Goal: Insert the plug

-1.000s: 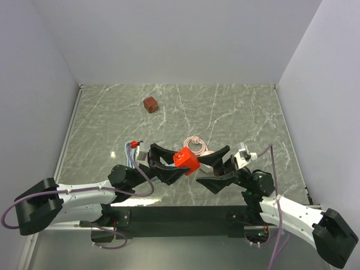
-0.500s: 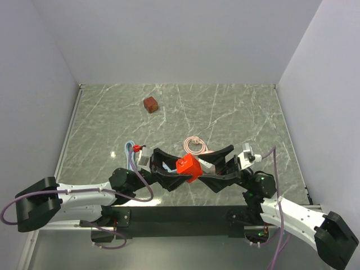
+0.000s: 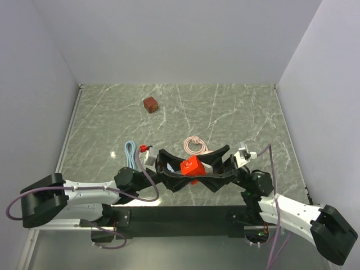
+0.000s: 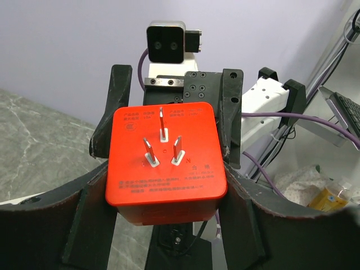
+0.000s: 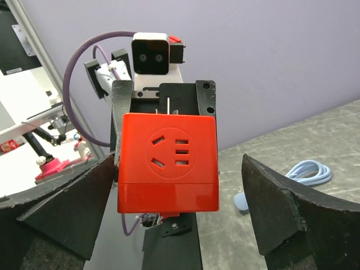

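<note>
We have the plug [image 3: 190,167] clamped in the left gripper [image 4: 166,197], held above the table [image 3: 236,112] near its front edge. The right gripper [image 5: 177,169] straddles it, jaws spread wide, not touching. Prongs face the left wrist camera.

The left arm [image 3: 84,194] and the right arm [image 3: 292,212] share one build: white shells on the long links, black housings at joints and bases. A purple cable [image 4: 270,115] loops loosely along each. The fingers [image 5: 284,216] are matte black, broad and wedge-shaped. Each wrist bears a pale camera box [image 4: 166,42] with two dark lenses above a black plate [image 4: 203,90] dotted with screw holes; a red tab [image 5: 175,39] flanks the left one
</note>
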Tool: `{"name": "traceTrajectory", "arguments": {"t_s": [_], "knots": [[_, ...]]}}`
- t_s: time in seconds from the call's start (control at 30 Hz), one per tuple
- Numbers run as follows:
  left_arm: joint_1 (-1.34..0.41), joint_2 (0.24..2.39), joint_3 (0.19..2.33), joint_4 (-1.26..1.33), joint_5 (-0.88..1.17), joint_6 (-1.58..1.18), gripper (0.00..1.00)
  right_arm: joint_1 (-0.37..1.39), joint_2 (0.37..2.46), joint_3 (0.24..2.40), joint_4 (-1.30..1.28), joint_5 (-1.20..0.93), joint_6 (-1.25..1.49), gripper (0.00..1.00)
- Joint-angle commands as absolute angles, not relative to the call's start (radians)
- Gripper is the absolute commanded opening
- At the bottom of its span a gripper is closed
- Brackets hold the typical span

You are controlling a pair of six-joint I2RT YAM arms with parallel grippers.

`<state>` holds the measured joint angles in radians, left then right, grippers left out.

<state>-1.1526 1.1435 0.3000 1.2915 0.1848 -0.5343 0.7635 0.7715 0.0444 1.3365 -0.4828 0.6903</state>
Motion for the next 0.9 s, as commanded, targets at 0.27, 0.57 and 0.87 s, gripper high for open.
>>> {"name": "traceTrajectory", "arguments": {"t_s": [0.27,0.57,0.87], "knots": [[-1.169,1.17,0.33,1.716,0.176,-0.523,0.01,0.796,0.807,0.028,1.764,-0.474,0.672,0.99],[-1.169,1.155,0.324,1.709,0.16,-0.522,0.01,0.805,0.813,0.035,1.764,-0.486,0.658,0.01],[-1.169,1.062,0.336,1.434,0.215,-0.453,0.2,0.805,0.695,0.063,1.623,-0.44,0.585,0.0]]}}
